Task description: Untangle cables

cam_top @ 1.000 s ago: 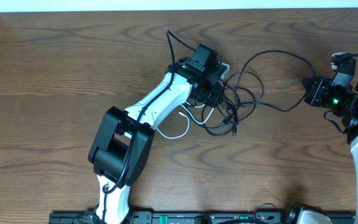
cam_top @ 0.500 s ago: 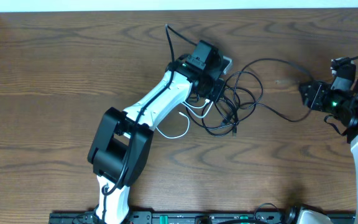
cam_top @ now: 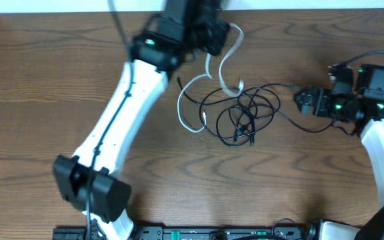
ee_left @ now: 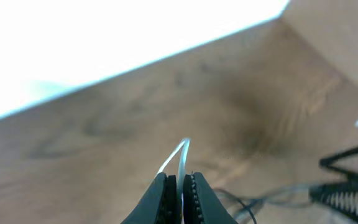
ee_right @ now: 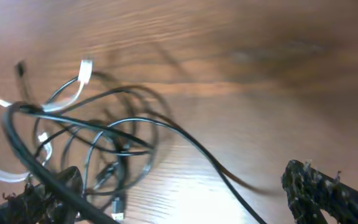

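A white cable (cam_top: pixel 221 68) hangs from my left gripper (cam_top: pixel 215 30), which is raised near the table's far edge. It trails down into the tangle of thin black cables (cam_top: pixel 245 110) at the table's middle. In the left wrist view the left gripper (ee_left: pixel 180 182) is shut on the white cable (ee_left: pixel 182 155), which sticks out between the pads. My right gripper (cam_top: pixel 304 102) stands open just right of the tangle. In the right wrist view the right gripper (ee_right: pixel 185 199) has its fingers wide apart. One black cable (ee_right: pixel 197 149) runs across the table between them, untouched. The tangle (ee_right: pixel 98 140) lies ahead, with a white plug (ee_right: pixel 84 70).
The wooden table (cam_top: pixel 59 73) ends at a white strip along the far edge, close behind the left gripper. The left arm (cam_top: pixel 122 107) stretches diagonally across the left half. A black rail (cam_top: pixel 199 233) runs along the front edge.
The left arm has swung up toward the far edge, shut on the white cable and drawing it out of the tangle. The right gripper has opened and moved left toward the tangle.
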### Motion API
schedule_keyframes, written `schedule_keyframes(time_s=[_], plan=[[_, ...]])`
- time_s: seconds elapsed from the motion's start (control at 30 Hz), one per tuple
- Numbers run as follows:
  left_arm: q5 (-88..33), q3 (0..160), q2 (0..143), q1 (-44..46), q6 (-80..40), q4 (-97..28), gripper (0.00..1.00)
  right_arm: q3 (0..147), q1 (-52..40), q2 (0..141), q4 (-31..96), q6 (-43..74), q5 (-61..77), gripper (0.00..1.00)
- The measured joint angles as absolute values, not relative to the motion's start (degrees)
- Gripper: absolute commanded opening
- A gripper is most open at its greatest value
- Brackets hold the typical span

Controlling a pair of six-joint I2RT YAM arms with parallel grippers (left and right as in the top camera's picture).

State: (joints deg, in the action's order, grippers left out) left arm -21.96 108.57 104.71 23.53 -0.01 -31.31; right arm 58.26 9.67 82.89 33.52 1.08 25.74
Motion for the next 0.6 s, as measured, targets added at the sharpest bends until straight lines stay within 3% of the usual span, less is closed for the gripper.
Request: schedule_keyframes(time_s=[0.4,0.6], plan=[[-21.71,112.64,102.04,19.59,0.01,-37.43,0.1,58.28,-5.3,92.01,10.61,-2.0,37.12,0.99],[-21.69,112.64,102.0,19.59,0.03,-38.65,0.1,58.28,-10.07,95.94,6.96,-1.85,41.95,0.99]])
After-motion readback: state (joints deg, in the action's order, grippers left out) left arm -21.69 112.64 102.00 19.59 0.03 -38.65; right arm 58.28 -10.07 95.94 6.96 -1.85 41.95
